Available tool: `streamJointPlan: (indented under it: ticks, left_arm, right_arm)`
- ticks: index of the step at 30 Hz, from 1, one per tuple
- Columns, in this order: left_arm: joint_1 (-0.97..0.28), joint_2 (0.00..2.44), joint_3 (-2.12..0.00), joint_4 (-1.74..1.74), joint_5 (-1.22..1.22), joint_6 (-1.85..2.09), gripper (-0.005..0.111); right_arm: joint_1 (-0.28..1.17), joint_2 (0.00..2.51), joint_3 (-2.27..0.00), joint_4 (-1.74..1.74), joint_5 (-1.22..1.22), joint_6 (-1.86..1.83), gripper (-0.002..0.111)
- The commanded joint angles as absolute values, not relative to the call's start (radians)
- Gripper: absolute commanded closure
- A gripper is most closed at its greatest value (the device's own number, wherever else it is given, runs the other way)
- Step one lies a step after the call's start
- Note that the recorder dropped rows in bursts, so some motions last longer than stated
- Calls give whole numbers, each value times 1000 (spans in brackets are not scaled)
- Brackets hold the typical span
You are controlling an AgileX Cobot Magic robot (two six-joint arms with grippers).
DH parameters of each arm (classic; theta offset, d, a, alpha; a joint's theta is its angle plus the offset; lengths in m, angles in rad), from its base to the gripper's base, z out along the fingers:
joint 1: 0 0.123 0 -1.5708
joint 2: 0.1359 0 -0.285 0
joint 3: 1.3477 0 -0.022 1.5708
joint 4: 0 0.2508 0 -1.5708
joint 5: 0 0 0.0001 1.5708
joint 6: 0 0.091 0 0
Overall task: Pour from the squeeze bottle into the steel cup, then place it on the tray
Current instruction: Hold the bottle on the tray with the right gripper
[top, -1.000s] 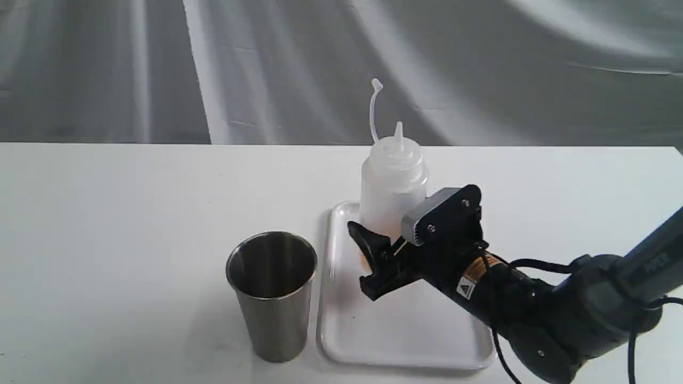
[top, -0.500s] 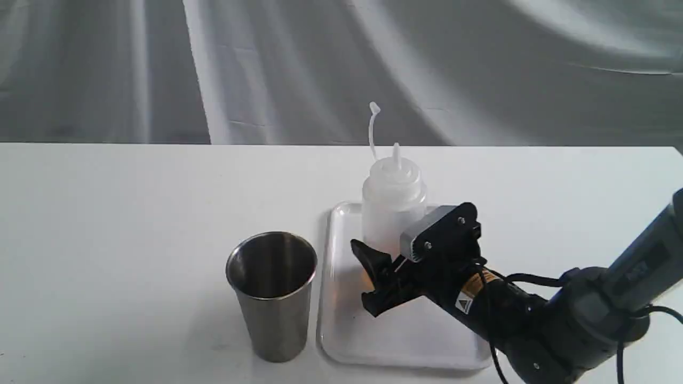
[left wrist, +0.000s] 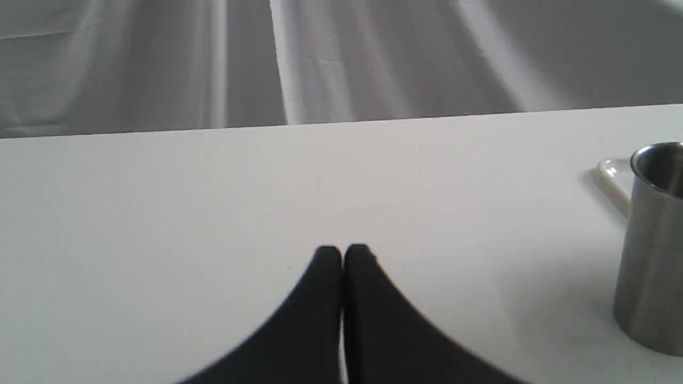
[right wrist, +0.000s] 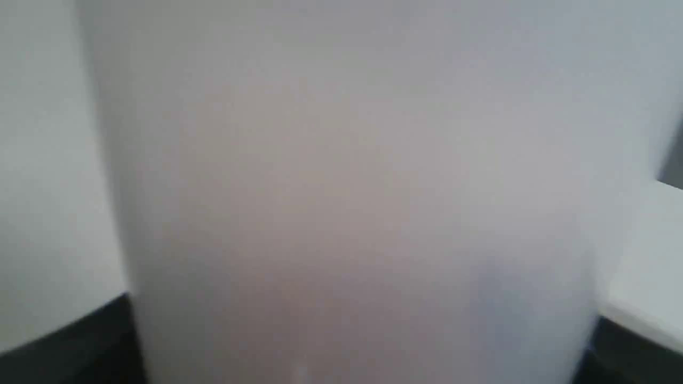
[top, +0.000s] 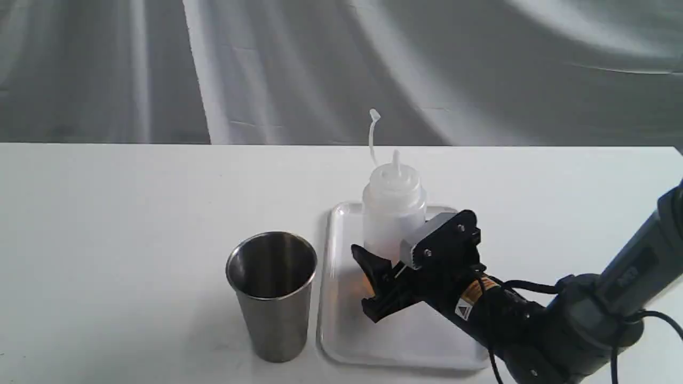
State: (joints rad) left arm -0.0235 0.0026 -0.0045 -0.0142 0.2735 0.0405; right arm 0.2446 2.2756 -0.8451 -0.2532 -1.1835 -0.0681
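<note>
The squeeze bottle (top: pixel 394 213) stands upright over the back part of the white tray (top: pixel 341 341), its cap strap sticking up and amber liquid low inside. My right gripper (top: pixel 385 266) is shut on its lower body from the right, hiding the base. In the right wrist view the blurred bottle (right wrist: pixel 347 202) fills the picture between dark fingers (right wrist: pixel 80 341). The steel cup (top: pixel 272 298) stands just left of the tray. In the left wrist view my left gripper (left wrist: pixel 342 256) is shut and holds nothing, well apart from the cup (left wrist: pixel 651 250).
The white table (top: pixel 106 240) runs back to a grey draped cloth (top: pixel 320 64). The right arm and its cables (top: pixel 587 320) lie over the table's front right corner. A corner of the tray (left wrist: pixel 611 173) shows behind the cup in the left wrist view.
My right gripper has come down with the bottle, from above the tray to low over its back part. The cup and tray have stayed put.
</note>
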Motion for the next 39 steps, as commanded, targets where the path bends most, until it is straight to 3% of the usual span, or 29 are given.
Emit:
streamJointPlan:
  ticks: [1,16,30,39]
  left_arm:
    - [-22,0,0,-15,266,36,107]
    - [-22,0,0,-15,266,34,107]
    - [-22,0,0,-15,266,34,107]
    - [-22,0,0,-15,266,37,107]
  right_arm:
    - [248,2278,-851,-232,-1211,-79,108]
    - [248,2275,-812,-180,-1221,-68,105]
    - [248,2274,-812,-180,-1221,-66,68]
    - [248,2274,-812,-182,-1221,-66,37]
